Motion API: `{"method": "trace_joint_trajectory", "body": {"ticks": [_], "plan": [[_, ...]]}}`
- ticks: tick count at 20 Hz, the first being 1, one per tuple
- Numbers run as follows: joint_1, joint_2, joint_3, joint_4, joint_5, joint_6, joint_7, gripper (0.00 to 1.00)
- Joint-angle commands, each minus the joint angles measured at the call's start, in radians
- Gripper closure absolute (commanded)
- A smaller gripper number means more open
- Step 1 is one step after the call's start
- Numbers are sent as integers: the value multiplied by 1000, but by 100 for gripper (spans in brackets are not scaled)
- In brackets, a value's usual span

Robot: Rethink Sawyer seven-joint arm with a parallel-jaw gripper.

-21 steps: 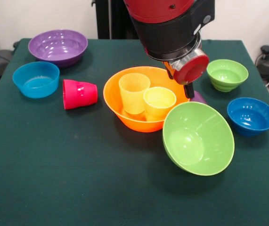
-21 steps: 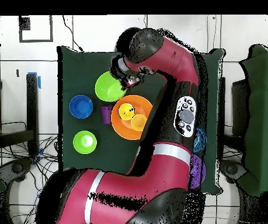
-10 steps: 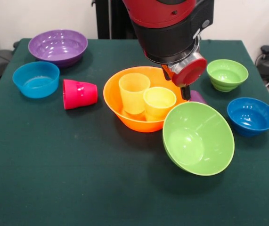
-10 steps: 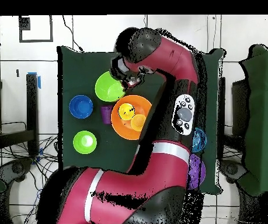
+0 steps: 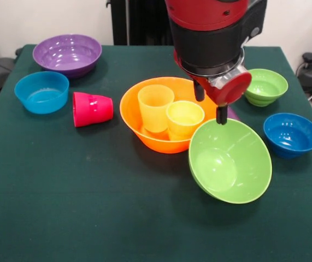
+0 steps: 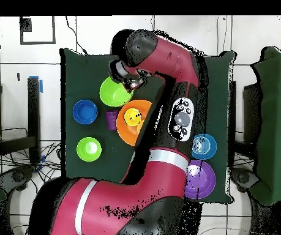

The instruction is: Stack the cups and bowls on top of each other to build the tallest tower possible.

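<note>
My gripper (image 5: pixel 210 103) hangs open well above the large lime green bowl (image 5: pixel 229 161), which sits tilted on the table. Its lower fingertip (image 5: pixel 220 115) is still clear of its rim. To the left, the large orange bowl (image 5: pixel 150 144) holds a yellow-orange cup (image 5: pixel 154 106) and a pale yellow cup (image 5: pixel 184 120), both upright. A red-pink cup (image 5: pixel 93 109) lies on its side left of it. Only a sliver of the purple cup (image 5: pixel 233 113) shows behind the gripper. From overhead, the gripper (image 6: pixel 130 82) is at the green bowl (image 6: pixel 114 92), beside the orange bowl (image 6: pixel 125 131).
A large purple bowl (image 5: pixel 67 53) and a light blue small bowl (image 5: pixel 41 91) stand at the back left. A small lime green bowl (image 5: pixel 263 85) and a dark blue small bowl (image 5: pixel 291 135) stand at the right. The arm (image 6: pixel 167 73) crosses the table overhead.
The arm has shifted slightly to the right in the front view, with the fingers still well above the green bowl. The bowls and cups have not moved.
</note>
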Motion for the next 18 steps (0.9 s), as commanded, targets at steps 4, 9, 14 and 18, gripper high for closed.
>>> {"method": "trace_joint_trajectory", "body": {"ticks": [4,9,14,18], "plan": [[16,44,33,16,-40,-127,129,0],[3,61,29,-1,-41,-117,113,0],[0,52,28,20,-39,-127,95,0],[-1,55,30,30,-39,-145,88,0]]}}
